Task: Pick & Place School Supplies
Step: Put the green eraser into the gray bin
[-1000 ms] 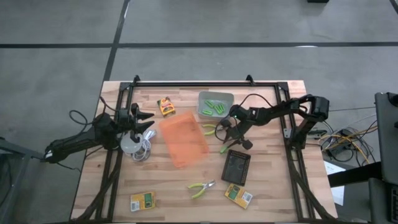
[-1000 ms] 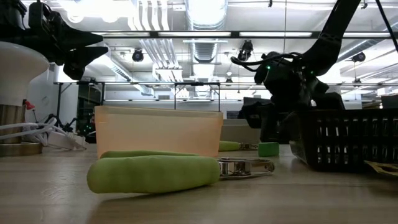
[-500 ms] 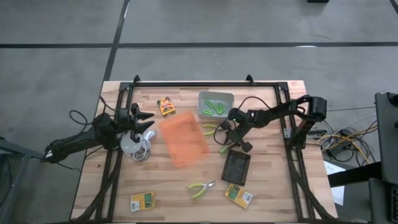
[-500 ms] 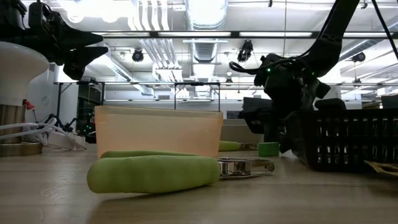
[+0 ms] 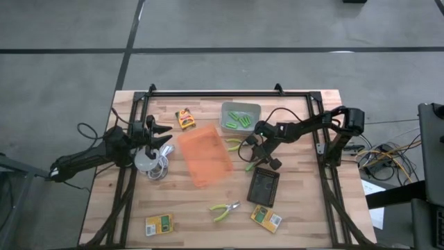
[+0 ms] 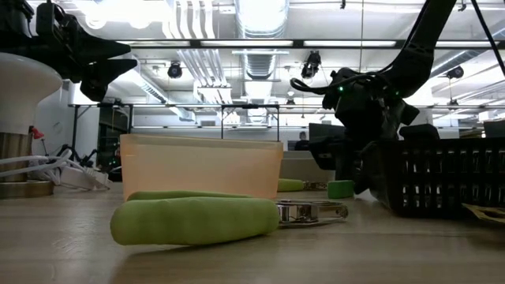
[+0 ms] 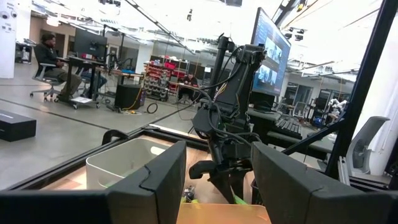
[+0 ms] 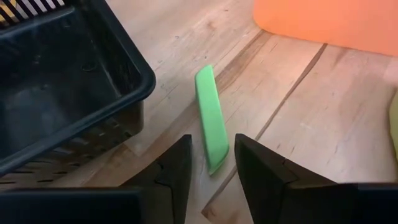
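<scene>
Right gripper [image 8: 211, 171] straddles (jaws parted) the lime-green stick's [image 8: 211, 118] near end.

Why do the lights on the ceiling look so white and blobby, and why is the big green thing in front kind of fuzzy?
In the low view the ceiling lights are brighter than the camera can take, so they wash out to white. The pliers' green handle lies very close to the lens, so its edges look soft. In the right wrist view the green marker looks crisp.
</scene>
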Motion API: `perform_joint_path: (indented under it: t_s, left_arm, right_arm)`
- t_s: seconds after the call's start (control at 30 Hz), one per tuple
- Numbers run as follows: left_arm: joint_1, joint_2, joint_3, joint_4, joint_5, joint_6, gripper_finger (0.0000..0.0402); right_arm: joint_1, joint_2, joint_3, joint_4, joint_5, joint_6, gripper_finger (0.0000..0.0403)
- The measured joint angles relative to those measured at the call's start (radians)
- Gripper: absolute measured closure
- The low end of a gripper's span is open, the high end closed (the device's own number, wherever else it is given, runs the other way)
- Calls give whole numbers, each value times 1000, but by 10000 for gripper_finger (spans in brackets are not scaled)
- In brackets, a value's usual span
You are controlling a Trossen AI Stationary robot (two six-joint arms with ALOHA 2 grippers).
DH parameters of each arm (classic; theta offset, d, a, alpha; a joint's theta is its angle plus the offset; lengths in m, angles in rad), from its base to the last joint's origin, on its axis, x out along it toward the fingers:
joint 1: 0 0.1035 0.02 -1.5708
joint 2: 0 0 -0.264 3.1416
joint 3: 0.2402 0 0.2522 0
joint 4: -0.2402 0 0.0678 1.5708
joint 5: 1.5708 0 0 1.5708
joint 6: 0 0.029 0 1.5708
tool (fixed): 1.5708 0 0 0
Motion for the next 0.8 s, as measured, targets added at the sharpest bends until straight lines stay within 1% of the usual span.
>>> perform_joint_path:
  t_s: [0.37, 0.8]
  left_arm:
    - [0, 0, 0, 0, 0, 0, 213]
    - [0, 0, 0, 0, 0, 0, 214]
  right_arm:
    - [0, 0, 0, 0, 0, -3, 330]
    - [0, -1, 0, -2, 0, 0, 351]
